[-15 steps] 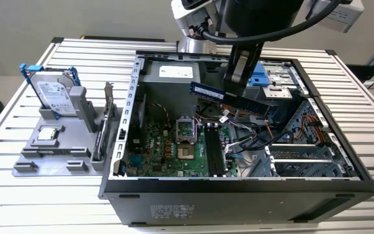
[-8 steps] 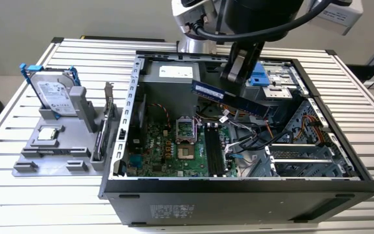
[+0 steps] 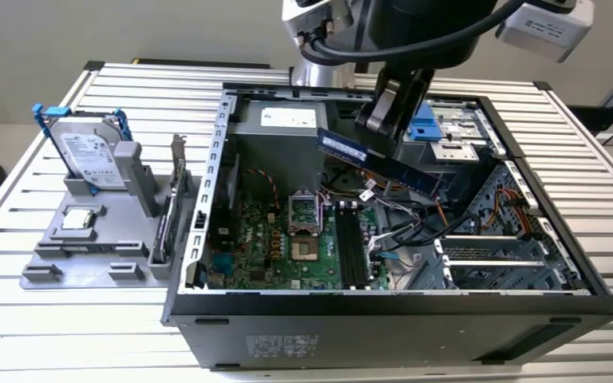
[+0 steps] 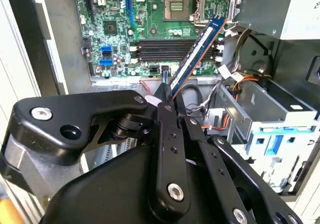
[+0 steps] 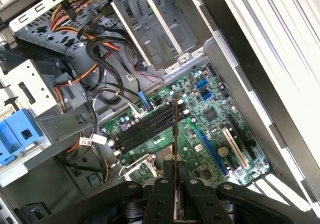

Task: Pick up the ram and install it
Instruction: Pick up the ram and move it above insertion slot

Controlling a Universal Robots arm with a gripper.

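Open computer case (image 3: 392, 331), hard drive (image 3: 85, 155) upright on grey stand (image 3: 83, 259)

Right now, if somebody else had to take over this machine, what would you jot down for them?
Gripper: shut on the ram, gripping it near the middle.
Ram: in the air inside the open computer case, over the motherboard and apart from it. In the first wrist view it shows edge-on above the memory slots.
Done: the ram is picked up and brought over the case.
Left: the ram is not seated; the black slots look empty.
Elsewhere: the hard drive stands in the grey holder at the exterior view's left, untouched.
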